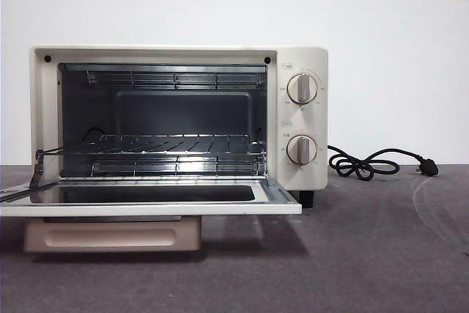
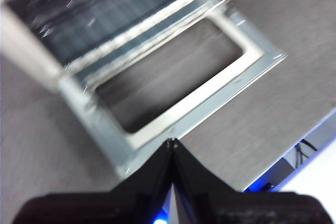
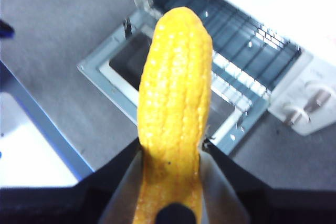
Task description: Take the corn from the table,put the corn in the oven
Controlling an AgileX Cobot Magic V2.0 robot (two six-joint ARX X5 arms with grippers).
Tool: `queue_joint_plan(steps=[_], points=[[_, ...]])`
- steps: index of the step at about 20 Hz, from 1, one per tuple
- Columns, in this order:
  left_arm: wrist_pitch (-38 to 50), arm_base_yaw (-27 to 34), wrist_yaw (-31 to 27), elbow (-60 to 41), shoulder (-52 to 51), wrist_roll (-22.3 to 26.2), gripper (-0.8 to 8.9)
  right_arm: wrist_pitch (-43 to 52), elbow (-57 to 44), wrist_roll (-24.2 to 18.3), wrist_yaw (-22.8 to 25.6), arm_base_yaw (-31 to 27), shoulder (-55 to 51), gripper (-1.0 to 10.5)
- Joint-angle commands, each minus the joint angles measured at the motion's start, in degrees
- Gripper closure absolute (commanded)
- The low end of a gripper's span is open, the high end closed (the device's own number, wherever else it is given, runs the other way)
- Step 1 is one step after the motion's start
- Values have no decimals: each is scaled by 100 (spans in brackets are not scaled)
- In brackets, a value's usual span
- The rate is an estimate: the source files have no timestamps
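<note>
Right wrist view: the right gripper (image 3: 173,153) holds the corn (image 3: 174,108), jaws clamped on its lower end, above the toaster oven (image 3: 247,56) with its door (image 3: 113,64) folded down. Left gripper (image 2: 171,153) hangs over the door with jaws pressed together, empty.

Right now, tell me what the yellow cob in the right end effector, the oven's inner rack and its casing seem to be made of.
The bumpy yellow corn cob, clamped in the right end effector: glossy, evenly coloured, probably plastic. The thin wire rack in the oven: bare metal, by its bright glints. The cream-white oven casing: smooth, semi-matte, likely painted metal, possibly plastic.
</note>
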Motion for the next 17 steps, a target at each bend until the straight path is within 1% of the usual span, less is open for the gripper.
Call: queue_joint_plan(steps=[1,2,4,6,8,11,15,17], points=[[101,236,-203,-330,-345,-116,820,181,17,-205,-92,9,7,962],[140,387,-317,-472,-540,-120,820,308,17,-243,-173,9,39,962],[302,704,-348,-662,-922,-144,820,553,17,-393,-315,13,127,962],[396,1003,-348,-710,-1235,-162,820,791,17,-614,-527,37,284,962],[402,1250,-348,-710,-1447,-166,820,1029,17,-855,-584,138,522,962],[321,1484,-345,-710,-1613,-177,820,1366,17,-1220,-581,240,968,962],[201,1534,-315,-710,-1672,-181,820,1786,17,-1698,-470,313,1646,962],[216,1534,-299,-710,-1672,-186,820,2011,17,-1904,-219,358,1987,962]])
